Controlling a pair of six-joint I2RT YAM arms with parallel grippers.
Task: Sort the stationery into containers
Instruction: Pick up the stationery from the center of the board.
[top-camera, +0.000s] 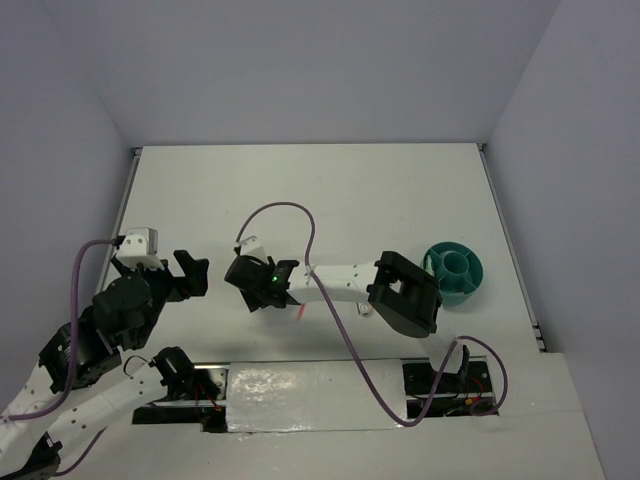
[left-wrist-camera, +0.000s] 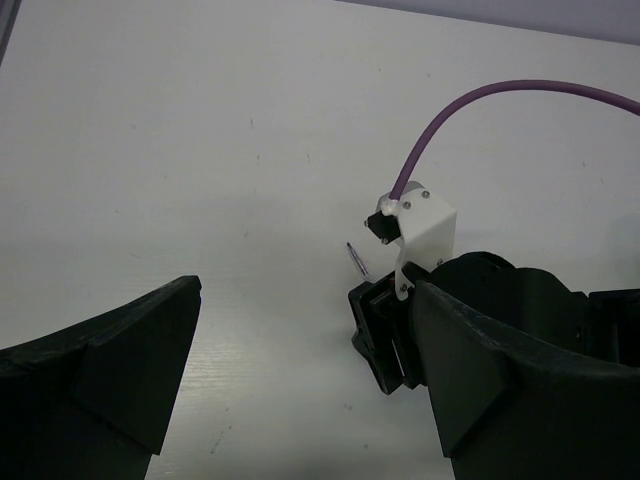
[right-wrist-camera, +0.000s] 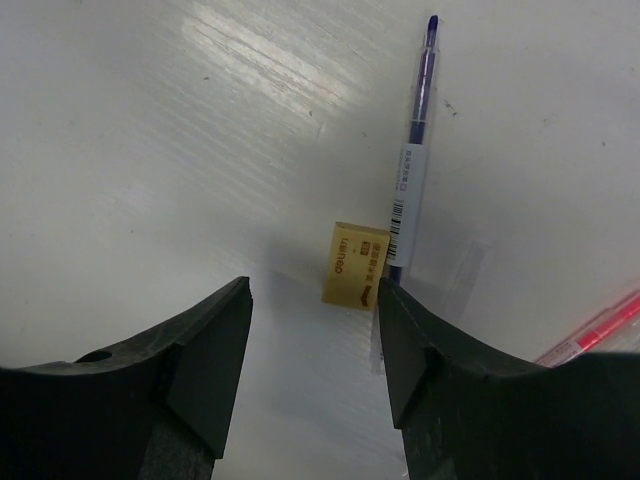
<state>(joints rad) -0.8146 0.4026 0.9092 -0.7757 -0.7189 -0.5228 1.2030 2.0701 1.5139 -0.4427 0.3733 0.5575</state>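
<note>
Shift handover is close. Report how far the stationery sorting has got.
Done: one item, it seems; the teal cup shows a pale item inside from above. In hand: the right gripper is open at the yellow-brown block, not gripping it. To do: that block, the blue-grey pen beside it and the pink-red pen lie on the table; the left gripper is open and empty.

My overhead feed is evenly lit and fairly sharp. The white table reads bright without clipping, and the right arm throws only a soft shadow close beneath it. A glossy strip between the bases mirrors the light in patches. On the right wrist feed, streaky glare crosses the top, yet the print on the yellow-brown block stays legible. Both wrist feeds render their fingers as near-black shapes with little detail.
</note>
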